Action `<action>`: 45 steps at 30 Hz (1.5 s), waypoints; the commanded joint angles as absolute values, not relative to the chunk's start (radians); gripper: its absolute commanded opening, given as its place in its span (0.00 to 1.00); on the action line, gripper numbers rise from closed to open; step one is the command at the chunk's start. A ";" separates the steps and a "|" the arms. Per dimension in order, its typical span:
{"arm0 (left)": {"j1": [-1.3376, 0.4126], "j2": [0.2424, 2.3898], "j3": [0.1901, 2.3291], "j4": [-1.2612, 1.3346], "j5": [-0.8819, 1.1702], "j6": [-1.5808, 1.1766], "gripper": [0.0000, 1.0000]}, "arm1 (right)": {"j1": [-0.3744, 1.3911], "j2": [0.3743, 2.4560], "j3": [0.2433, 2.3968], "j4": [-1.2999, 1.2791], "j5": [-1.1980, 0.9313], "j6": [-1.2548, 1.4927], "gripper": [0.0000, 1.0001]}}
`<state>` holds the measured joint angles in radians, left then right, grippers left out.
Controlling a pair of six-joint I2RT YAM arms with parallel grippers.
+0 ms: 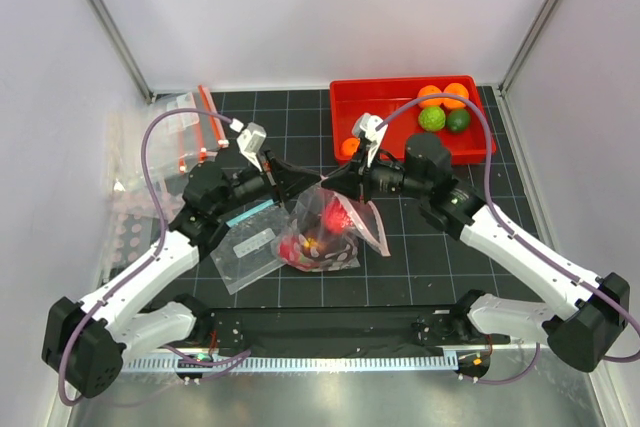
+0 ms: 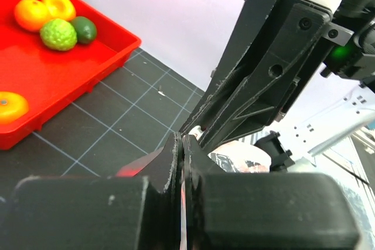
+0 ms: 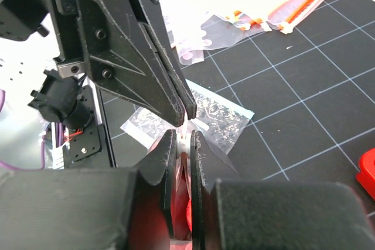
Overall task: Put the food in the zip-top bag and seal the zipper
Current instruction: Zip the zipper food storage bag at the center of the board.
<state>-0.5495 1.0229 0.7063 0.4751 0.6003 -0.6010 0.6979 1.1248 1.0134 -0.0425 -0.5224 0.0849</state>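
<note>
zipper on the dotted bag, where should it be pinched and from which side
Pinch the zipper across its two flat faces near its upper end, coming in from the side. The bag is held up by its mouth between the left gripper and right gripper, both shut, so the thin strip slopes down toward the right arm.

Left arm and right arm stretched forward and angled inward, left gripper and right gripper meeting tip to tip at centre, both with jaws pinched together
</note>
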 commanded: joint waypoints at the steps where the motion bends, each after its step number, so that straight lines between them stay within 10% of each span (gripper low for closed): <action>1: -0.551 0.980 0.727 0.462 0.470 -0.563 0.00 | 0.716 1.095 1.019 -0.040 -0.499 0.095 0.01; 10: -0.551 0.865 0.718 0.198 -0.030 -0.505 0.00 | 0.716 1.077 1.051 -0.132 -0.402 0.112 0.01; 45: -0.551 0.649 0.742 -0.069 -0.445 -0.514 0.00 | 0.723 0.967 1.210 -0.578 -0.005 0.126 0.02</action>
<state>-0.5816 0.6727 0.7063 -0.0689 -0.2768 -0.5465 0.7353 1.0271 1.2060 -0.5613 -0.0994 0.1341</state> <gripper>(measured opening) 0.016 0.137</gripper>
